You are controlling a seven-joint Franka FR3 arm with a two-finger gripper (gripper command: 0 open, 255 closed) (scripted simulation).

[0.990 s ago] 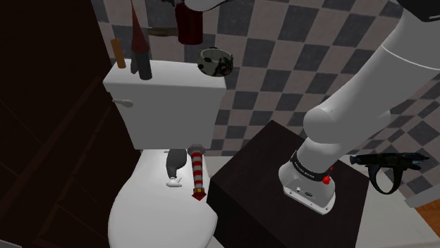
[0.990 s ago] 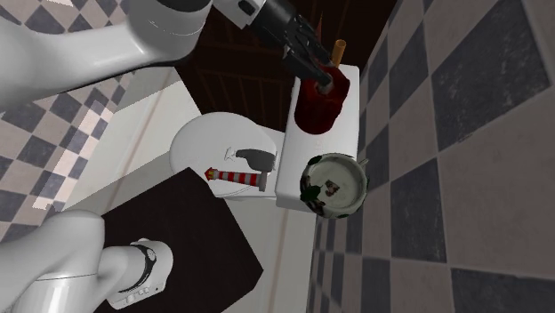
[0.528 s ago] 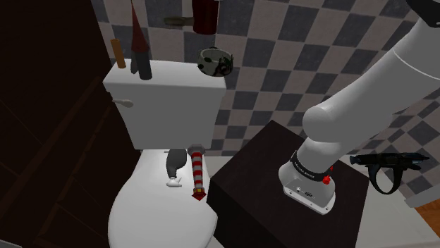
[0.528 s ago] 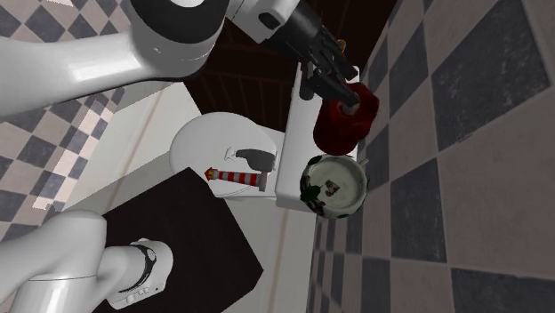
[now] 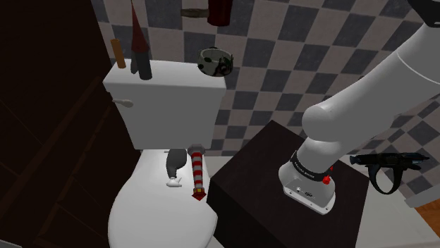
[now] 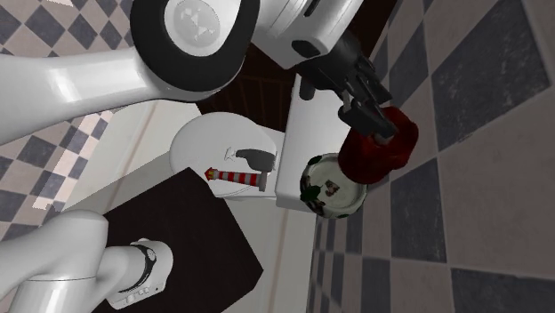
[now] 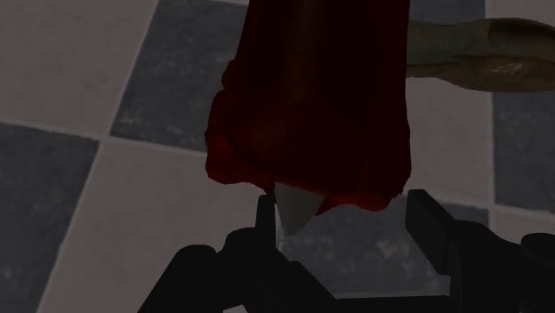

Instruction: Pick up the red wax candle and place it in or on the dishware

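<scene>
In the second exterior view my black gripper [image 6: 367, 123] is shut on the dark red candle [image 6: 378, 149]. The candle hangs in the air just over the round white dish [image 6: 334, 188] with dark decoration, overlapping the dish's far rim. In the wrist view the candle [image 7: 316, 98] sits clasped between my two fingers [image 7: 266, 222], against the checkered wall. The shoulder view has the candle [image 5: 220, 10] at the top edge, high above the dish [image 5: 215, 61], which rests at the tank's end by the wall. A brownish piece [image 5: 192, 12] sticks out sideways from the candle.
The white toilet tank [image 5: 166, 98] also carries a dark red cone [image 5: 139, 35] and a brown stick [image 5: 120, 54]. A red-and-white striped lighthouse figure [image 5: 197, 172] and a grey object [image 5: 174, 165] lie on the toilet lid. A black tool [image 5: 388, 165] lies beyond the dark stand [image 5: 268, 204].
My gripper has carried the candle along the tank from its far end to above the dish. In the shoulder view the candle has shifted right and higher.
</scene>
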